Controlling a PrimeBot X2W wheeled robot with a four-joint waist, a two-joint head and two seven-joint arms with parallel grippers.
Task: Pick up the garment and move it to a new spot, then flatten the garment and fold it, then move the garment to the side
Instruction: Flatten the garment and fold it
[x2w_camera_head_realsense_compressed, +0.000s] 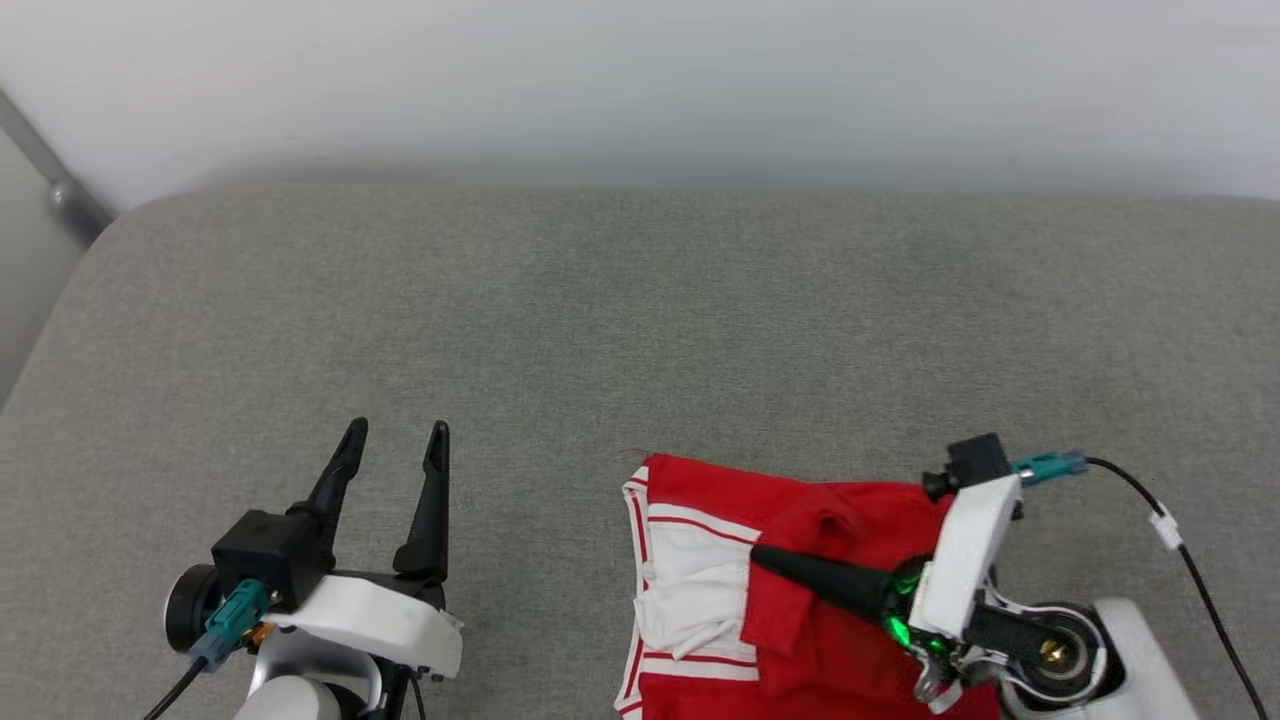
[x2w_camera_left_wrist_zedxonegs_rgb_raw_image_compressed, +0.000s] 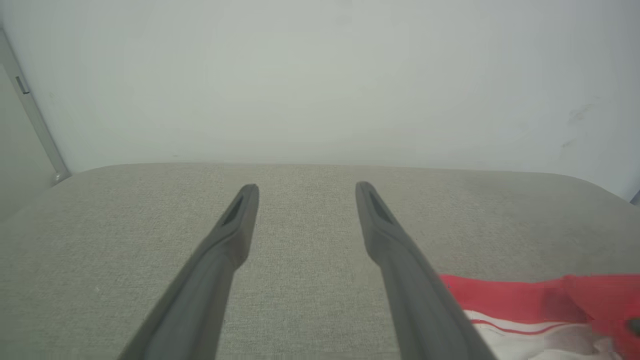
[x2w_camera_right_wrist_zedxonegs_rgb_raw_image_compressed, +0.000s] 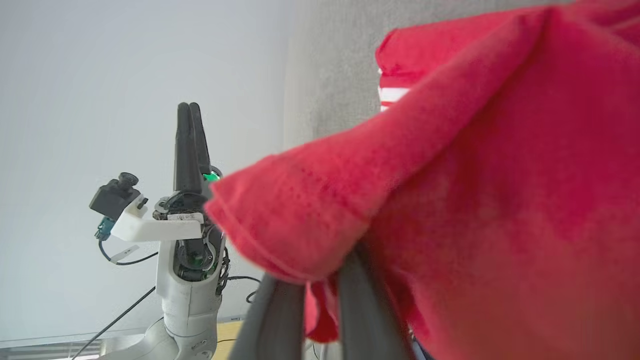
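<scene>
Lying bunched on the near right part of the grey padded surface (x2w_camera_head_realsense_compressed: 640, 320), the garment (x2w_camera_head_realsense_compressed: 860, 520) is showing its red body and a white sleeve (x2w_camera_head_realsense_compressed: 700, 585) with red trim stripes, the sleeve side facing the robot's left. The right gripper (x2w_camera_head_realsense_compressed: 760, 553) is reaching across it from the right, its dark fingers pointing toward the robot's left and lying close together on the red cloth. In the right wrist view the garment (x2w_camera_right_wrist_zedxonegs_rgb_raw_image_compressed: 475, 175) is draping over that gripper's fingers (x2w_camera_right_wrist_zedxonegs_rgb_raw_image_compressed: 367, 310). A fold of red cloth is sitting pinched in the narrow gap between them, and their tips are hiding under the fabric. The left gripper (x2w_camera_head_realsense_compressed: 398, 428) is sitting at the near left, well apart from the garment, with its two fingers spread wide and pointing away from the robot. In the left wrist view the left gripper (x2w_camera_left_wrist_zedxonegs_rgb_raw_image_compressed: 307, 186) is framing bare grey surface (x2w_camera_left_wrist_zedxonegs_rgb_raw_image_compressed: 305, 280) in its gap, and an edge of the garment (x2w_camera_left_wrist_zedxonegs_rgb_raw_image_compressed: 505, 297) is peeking out just beside one finger. This gripper is not touching the surface. A pale wall (x2w_camera_head_realsense_compressed: 640, 80) is rising behind the surface's far edge.
</scene>
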